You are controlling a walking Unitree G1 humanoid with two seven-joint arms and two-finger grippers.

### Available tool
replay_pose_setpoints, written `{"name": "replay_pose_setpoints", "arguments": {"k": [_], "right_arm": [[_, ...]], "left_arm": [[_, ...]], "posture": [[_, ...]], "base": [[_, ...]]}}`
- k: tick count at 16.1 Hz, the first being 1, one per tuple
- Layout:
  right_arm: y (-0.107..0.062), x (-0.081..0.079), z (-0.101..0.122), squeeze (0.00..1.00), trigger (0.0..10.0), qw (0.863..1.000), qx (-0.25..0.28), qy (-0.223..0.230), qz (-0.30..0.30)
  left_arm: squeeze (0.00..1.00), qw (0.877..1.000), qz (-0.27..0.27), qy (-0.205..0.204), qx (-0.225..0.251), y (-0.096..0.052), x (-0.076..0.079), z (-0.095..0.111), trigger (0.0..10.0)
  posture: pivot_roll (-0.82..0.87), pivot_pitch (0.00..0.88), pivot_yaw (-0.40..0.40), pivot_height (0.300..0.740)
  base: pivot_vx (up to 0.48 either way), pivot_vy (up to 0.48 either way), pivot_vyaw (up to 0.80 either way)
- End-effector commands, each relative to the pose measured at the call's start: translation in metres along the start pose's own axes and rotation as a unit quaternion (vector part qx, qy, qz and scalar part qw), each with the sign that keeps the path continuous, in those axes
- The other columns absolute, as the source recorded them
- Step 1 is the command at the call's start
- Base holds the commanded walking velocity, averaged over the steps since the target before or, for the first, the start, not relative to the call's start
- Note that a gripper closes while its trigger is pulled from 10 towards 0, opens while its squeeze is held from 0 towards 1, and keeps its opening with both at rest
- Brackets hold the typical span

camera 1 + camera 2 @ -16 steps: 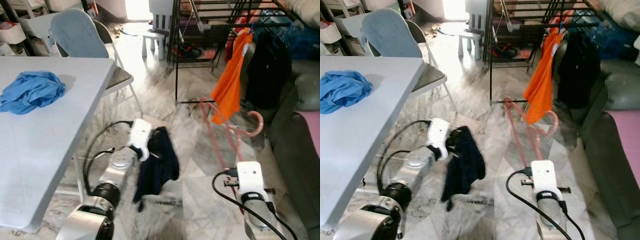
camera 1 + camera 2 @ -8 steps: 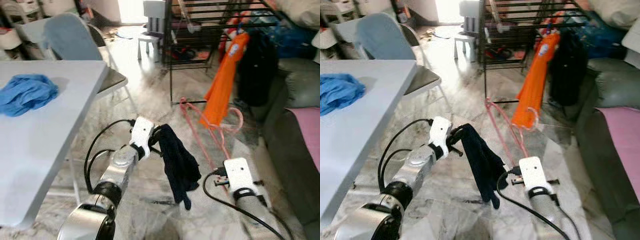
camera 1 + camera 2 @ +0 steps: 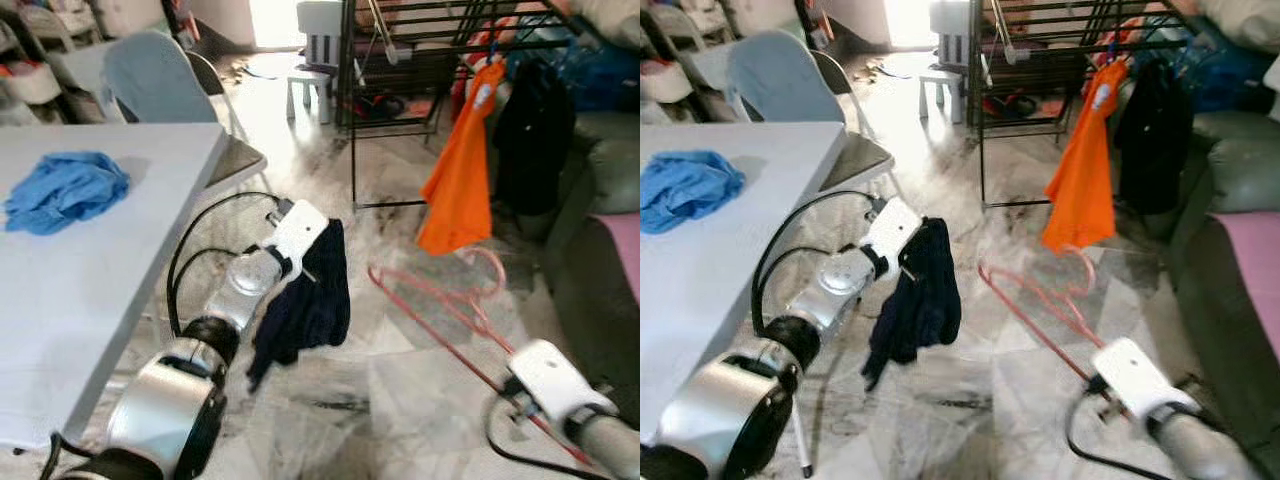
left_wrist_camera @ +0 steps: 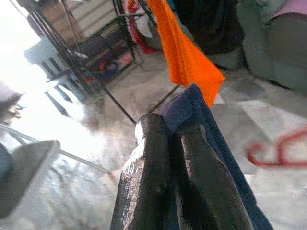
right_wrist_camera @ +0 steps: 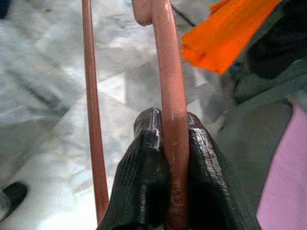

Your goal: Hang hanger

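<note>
Gripping a dark navy garment (image 3: 305, 300) in the left tool (image 4: 170, 132), black fingers (image 4: 144, 163) pressed together on the cloth, which is dangling above the marble floor (image 3: 400, 380) just beside the white surface (image 3: 90, 300). Clamping a pink hanger (image 3: 440, 300) in the right tool (image 5: 168, 124), fingertips (image 5: 144, 143) pinched tight on one rod of it (a second, thinner rod running alongside in the wrist view). Holding that hanger low over the floor, hook end reaching toward the orange garment (image 3: 460, 180) that is hanging from the black drying rack (image 3: 400, 60). Not yet hanging on the rack, the hanger stretching from the right arm (image 3: 560, 385) at the lower right up toward the rack's foot. Lying on the surface, a crumpled blue cloth (image 3: 65, 190), well apart from both tools. Standing behind the surface, a chair draped in pale blue (image 3: 155, 80); farther back, a small white stool (image 3: 310, 85). Sitting at the right edge, a grey sofa (image 3: 1230, 190) with a pink cover (image 3: 1250, 270).
</note>
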State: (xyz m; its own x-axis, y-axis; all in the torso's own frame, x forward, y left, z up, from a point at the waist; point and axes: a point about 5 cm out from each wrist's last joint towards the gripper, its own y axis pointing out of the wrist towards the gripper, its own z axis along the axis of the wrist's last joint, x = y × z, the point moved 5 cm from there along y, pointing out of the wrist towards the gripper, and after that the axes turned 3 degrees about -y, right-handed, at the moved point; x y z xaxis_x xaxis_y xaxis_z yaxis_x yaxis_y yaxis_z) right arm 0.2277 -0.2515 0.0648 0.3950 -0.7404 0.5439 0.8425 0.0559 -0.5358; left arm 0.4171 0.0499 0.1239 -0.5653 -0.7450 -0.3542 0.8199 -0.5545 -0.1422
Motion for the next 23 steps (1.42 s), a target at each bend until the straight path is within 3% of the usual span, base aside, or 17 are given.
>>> {"name": "replay_pose_setpoints", "arguments": {"k": [1,3,5,8,12,13,14,16,20,23], "right_arm": [[-0.009,-0.007,0.010,0.00,10.0,0.999,0.016,0.004,0.039],[-0.021,-0.020,0.004,0.00,10.0,0.996,0.008,0.001,0.090],[-0.031,-0.019,0.004,0.00,10.0,0.994,0.010,0.010,0.110],[-0.024,-0.006,-0.001,0.00,10.0,0.997,-0.003,0.001,0.082],[-0.021,-0.010,0.014,0.00,10.0,0.996,0.026,0.011,0.090],[-0.017,-0.010,0.018,0.00,10.0,0.996,0.036,0.016,0.074],[-0.012,-0.013,0.029,0.00,10.0,0.995,0.064,0.035,0.065],[-0.011,-0.032,0.043,0.00,10.0,0.989,0.092,0.059,0.095],[-0.009,-0.033,0.048,0.00,10.0,0.988,0.101,0.055,0.103],[-0.005,-0.031,0.053,0.00,10.0,0.987,0.110,0.064,0.099]], "left_arm": [[0.00,0.999,0.001,0.028,0.022,0.004,-0.006,0.017,10.0],[0.00,0.999,0.002,0.039,0.017,0.003,-0.008,0.015,10.0],[0.00,0.999,-0.002,0.028,0.015,0.002,-0.008,0.012,10.0],[0.00,0.998,-0.046,0.010,0.041,0.000,0.006,0.016,10.0],[0.00,0.998,-0.047,0.011,0.030,-0.002,0.007,0.007,10.0],[0.00,0.999,-0.044,-0.006,0.020,-0.004,0.006,0.001,10.0],[0.00,0.997,-0.044,-0.052,0.020,-0.004,0.008,-0.002,10.0],[0.00,0.994,-0.045,-0.098,0.030,-0.004,0.013,-0.002,10.0],[0.00,0.991,-0.063,-0.112,0.038,-0.003,0.024,-0.001,10.0],[0.00,0.986,-0.068,-0.147,0.043,-0.002,0.032,-0.001,10.0]], "posture": [[-0.08,0.000,0.113,0.740],[-0.08,0.000,0.115,0.740],[-0.08,0.000,0.116,0.740],[-0.07,0.000,0.111,0.740],[-0.07,0.000,0.105,0.740],[-0.07,0.000,0.103,0.740],[-0.07,0.000,0.102,0.740],[-0.07,0.000,0.095,0.740],[-0.07,0.000,0.085,0.740],[-0.08,0.000,0.075,0.740]], "base": [[0.000,0.000,0.00],[0.000,0.000,0.00],[0.000,0.000,0.00],[0.000,0.000,0.00],[0.000,0.000,0.00],[0.000,0.000,0.00],[0.000,0.000,0.00],[0.169,0.000,-0.38],[0.369,0.000,-0.79],[0.376,0.000,-0.80]]}}
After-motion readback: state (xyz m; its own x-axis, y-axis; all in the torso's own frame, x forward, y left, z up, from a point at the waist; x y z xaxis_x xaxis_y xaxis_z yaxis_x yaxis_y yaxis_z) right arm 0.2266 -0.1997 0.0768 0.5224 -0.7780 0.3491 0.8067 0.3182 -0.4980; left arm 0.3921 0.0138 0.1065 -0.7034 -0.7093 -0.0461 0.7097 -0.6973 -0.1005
